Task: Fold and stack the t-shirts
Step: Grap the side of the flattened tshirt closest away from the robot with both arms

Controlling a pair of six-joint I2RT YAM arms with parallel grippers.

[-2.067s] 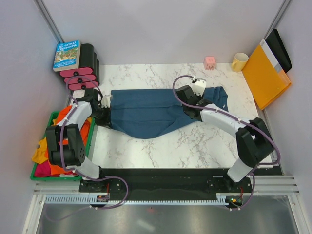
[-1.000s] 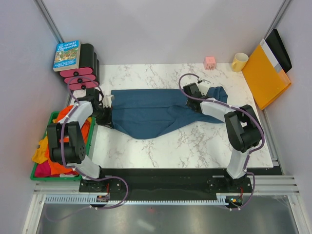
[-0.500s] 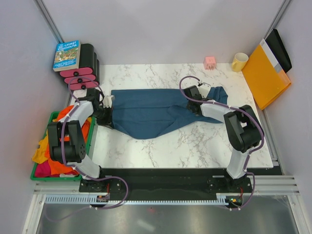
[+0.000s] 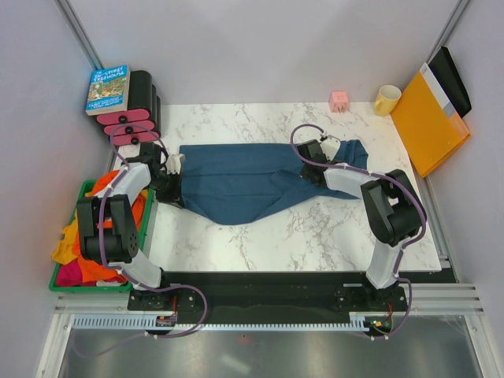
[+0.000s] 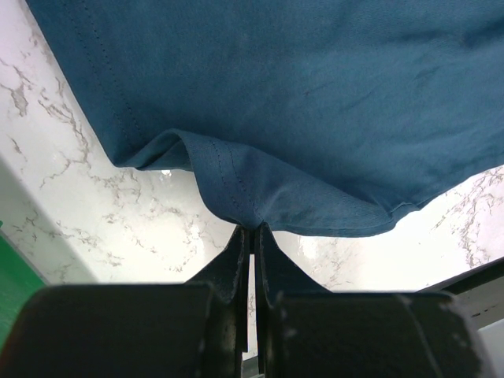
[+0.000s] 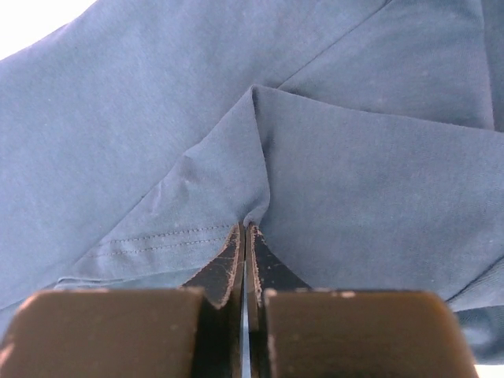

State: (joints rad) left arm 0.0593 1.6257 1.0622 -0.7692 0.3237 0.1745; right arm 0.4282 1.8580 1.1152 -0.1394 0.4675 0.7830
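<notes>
A large dark teal-blue t-shirt (image 4: pixel 252 177) lies spread lengthwise across the marble table (image 4: pixel 315 236). My left gripper (image 4: pixel 168 179) pinches its left hem; in the left wrist view the gripper (image 5: pixel 253 230) is shut on a raised fold of the teal-blue cloth (image 5: pixel 299 94). My right gripper (image 4: pixel 321 157) sits at the shirt's right part; in the right wrist view it (image 6: pixel 245 228) is shut on a pinched ridge of the same fabric (image 6: pixel 354 181). Orange, yellow and pink-red t-shirts (image 4: pixel 69 246) are heaped in the green bin (image 4: pixel 83 191) at the left.
A book (image 4: pixel 107 88) rests on black and pink weights (image 4: pixel 134 118) at the back left. A pink cube (image 4: pixel 339 100) and a yellow mug (image 4: pixel 387 100) stand at the table's far edge. An orange-yellow folder (image 4: pixel 429 122) leans at the right wall.
The right gripper's jaws have closed on the shirt's cloth near its right end; its arm moved down. The left arm and gripper have stayed as they were.
</notes>
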